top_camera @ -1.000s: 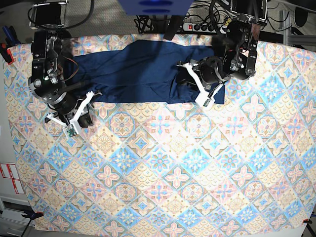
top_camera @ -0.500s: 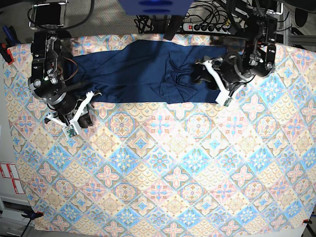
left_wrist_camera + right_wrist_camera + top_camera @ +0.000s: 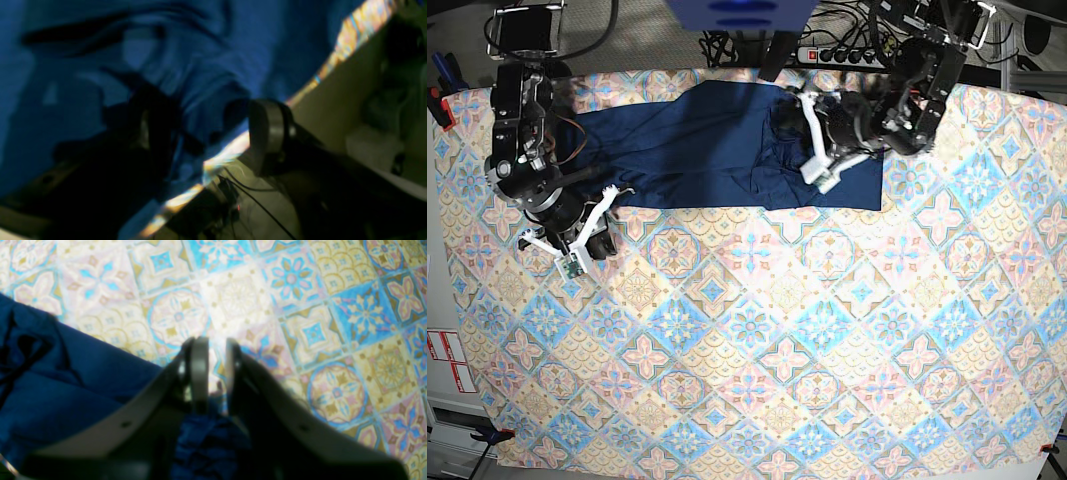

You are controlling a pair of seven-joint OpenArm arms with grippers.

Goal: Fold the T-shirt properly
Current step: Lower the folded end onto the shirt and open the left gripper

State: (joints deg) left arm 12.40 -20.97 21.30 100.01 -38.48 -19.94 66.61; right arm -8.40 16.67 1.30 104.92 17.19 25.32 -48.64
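Two arms work over one T-shirt [image 3: 717, 145], a dark navy garment stretched as a long band across the far edge of the desk, lying on the pastel tablecloth [image 3: 757, 340]. Judging by how it lies, the fold is partly done: the band has a fairly straight near edge, as if the body has been folded lengthwise, but it remains long from side to side and shows rumpled creases toward its right end, beneath the left arm. What seems left is smoothing that bunched part and bringing the ends in to make a compact rectangle.

The right tool [image 3: 213, 353] sits at the shirt's left near corner in the base view. In its wrist view the fingers stand close with a narrow gap at the tips, and a gathered wad of navy cloth lies beyond them lower down, so I judge it hovering and empty.

The left tool [image 3: 812, 135] hovers over the rumpled right portion. Its white fingers look spread apart in the base view; the left wrist view is dark and blurred, showing one grey pad [image 3: 267, 133] against blue folds and a strip of tablecloth. I see no cloth pinched there, so it appears to hold nothing.
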